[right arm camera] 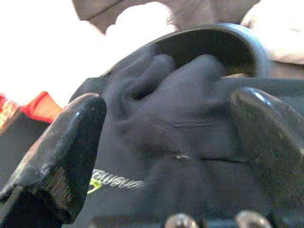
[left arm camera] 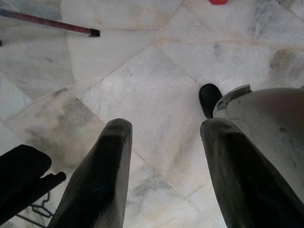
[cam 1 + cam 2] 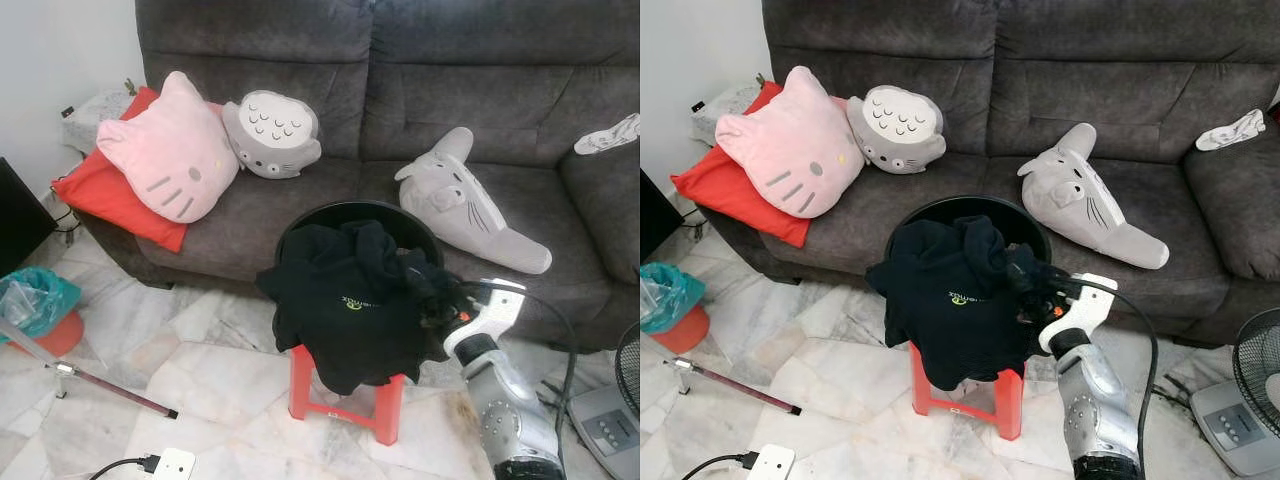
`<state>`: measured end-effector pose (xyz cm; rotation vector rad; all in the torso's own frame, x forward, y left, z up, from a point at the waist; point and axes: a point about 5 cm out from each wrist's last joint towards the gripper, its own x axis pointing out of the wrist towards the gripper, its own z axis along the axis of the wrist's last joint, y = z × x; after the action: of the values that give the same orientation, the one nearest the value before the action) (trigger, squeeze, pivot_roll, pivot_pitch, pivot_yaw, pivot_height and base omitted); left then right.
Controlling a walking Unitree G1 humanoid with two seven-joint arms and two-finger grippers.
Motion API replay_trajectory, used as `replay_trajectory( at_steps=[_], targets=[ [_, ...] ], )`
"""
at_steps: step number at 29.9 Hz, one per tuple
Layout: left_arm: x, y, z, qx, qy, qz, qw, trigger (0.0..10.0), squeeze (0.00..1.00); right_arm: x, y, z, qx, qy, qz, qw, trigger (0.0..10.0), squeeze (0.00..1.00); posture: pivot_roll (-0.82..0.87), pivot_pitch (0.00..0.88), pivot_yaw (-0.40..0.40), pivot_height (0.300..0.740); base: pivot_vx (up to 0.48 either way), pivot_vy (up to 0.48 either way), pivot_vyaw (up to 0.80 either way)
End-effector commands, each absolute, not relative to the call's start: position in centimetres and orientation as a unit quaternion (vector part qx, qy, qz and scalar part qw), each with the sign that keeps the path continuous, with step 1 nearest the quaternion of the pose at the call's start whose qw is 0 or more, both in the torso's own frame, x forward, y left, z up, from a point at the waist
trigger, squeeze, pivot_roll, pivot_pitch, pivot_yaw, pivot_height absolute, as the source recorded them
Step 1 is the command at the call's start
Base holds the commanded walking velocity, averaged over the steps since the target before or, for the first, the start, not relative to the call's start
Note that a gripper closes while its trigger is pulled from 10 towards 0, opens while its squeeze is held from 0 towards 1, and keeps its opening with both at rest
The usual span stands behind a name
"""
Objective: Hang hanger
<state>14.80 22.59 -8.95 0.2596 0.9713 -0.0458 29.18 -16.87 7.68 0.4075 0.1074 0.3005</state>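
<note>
Draping over black tub: crumpled black shirt, green logo.

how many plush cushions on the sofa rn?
3, plus a flat red cushion. Pink cat plush lies on the red cushion at the sofa's left end, grey round plush touches its right side, grey long-eared plush lies on the right seat. None seem hidden.

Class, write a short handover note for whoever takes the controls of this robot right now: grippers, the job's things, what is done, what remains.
Right gripper: open, fingers either side of the black garment draped over the black basket on the red stool.
Left gripper: open, idle over the marble floor.
No hanger can be clearly made out.
Done: reach to the garment.
Left: grasp, find the hanger, hang.
</note>
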Motion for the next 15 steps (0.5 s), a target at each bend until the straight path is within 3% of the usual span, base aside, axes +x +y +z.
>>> replay_trajectory(
  at_steps=[1,10,15],
  targets=[
    [14.2,22.7,-9.2,0.119,0.477,-0.020,0.871,10.0,0.00,29.2,-15.9,9.1,0.148,0.029,0.195,0.969,10.0,0.00,-0.05,0.021,0.056,0.740,0.000,0.000,0.00],
    [14.2,22.6,-9.2,0.117,0.479,-0.024,0.870,10.0,0.00,28.5,-15.3,9.6,0.108,0.032,0.246,0.963,10.0,0.00,-0.05,0.022,0.056,0.740,0.000,0.000,0.00],
    [14.2,22.6,-9.2,0.117,0.478,-0.023,0.870,10.0,0.00,28.5,-17.2,9.9,0.024,0.048,0.233,0.971,10.0,0.00,-0.05,0.024,0.056,0.740,0.000,0.000,0.00]
  ],
)
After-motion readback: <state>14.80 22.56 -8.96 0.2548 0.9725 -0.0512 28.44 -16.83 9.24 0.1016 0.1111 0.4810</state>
